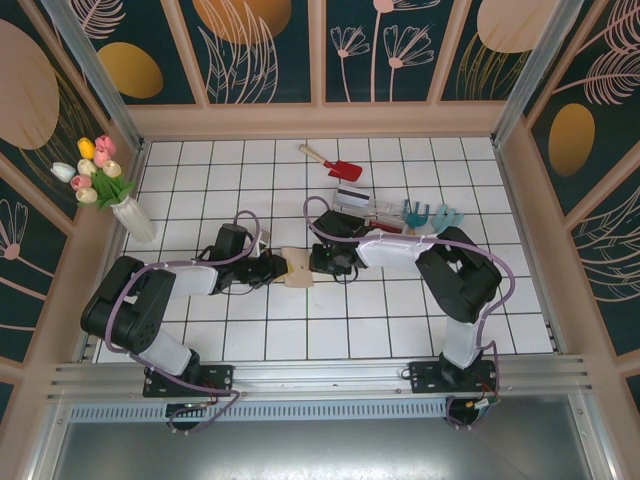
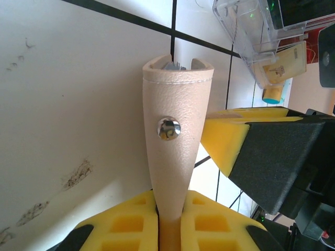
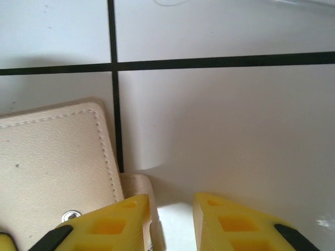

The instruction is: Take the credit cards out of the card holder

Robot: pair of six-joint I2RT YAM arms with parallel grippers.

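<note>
White tiled tabletop (image 1: 300, 340) is bordered by floral panels. Nearest, the card holder (image 2: 175, 151) is clamped at its near end by the left gripper (image 2: 168, 197) and held edge-on. Its far mouth, where thin grey edges judged to be the credit cards (image 2: 176, 65) are glimpsed, is thereby presented to the right gripper (image 3: 170, 201), whose jaws are parted just beside the holder's flap. Farther off, a clear tray (image 1: 372, 207) is set, perhaps to receive them.

A white-tiled table (image 1: 300, 340) with dark grout lines is used as the support. Set on it are a pale vase of tulips (image 1: 137, 220), a red plastic toy shovel (image 1: 335, 163) and a clear plastic tray (image 1: 375, 208). A tan folding card holder (image 1: 297, 268) is located at the centre.
</note>
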